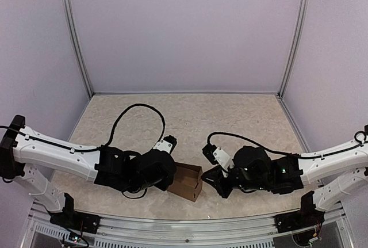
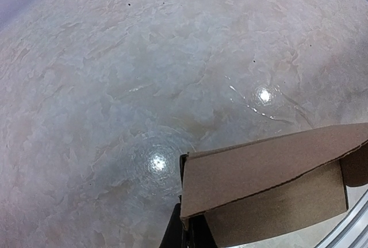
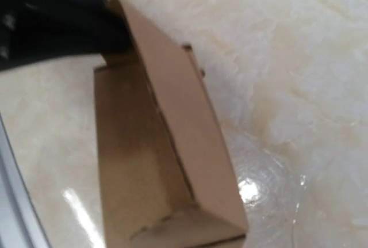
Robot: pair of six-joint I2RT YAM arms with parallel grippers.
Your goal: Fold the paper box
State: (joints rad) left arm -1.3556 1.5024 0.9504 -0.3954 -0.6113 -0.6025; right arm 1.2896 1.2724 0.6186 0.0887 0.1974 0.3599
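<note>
The paper box (image 1: pixel 187 182) is a brown cardboard piece, partly formed with an open side, held up above the marble tabletop near the front edge between the two arms. My left gripper (image 1: pixel 168 178) is shut on the box's left wall; in the left wrist view its dark fingers (image 2: pixel 183 232) pinch the cardboard edge of the box (image 2: pixel 270 179). My right gripper (image 1: pixel 210 179) sits just right of the box, at its right edge. The right wrist view looks into the box's open inside (image 3: pixel 144 161), with none of that gripper's own fingers showing. The left gripper's black body (image 3: pixel 52 18) fills that view's top left.
A metal rail (image 1: pixel 190 225) runs along the near table edge, just in front of the box. White walls with metal posts (image 1: pixel 77 46) enclose the back and sides. Black cables (image 1: pixel 132 110) loop above both wrists.
</note>
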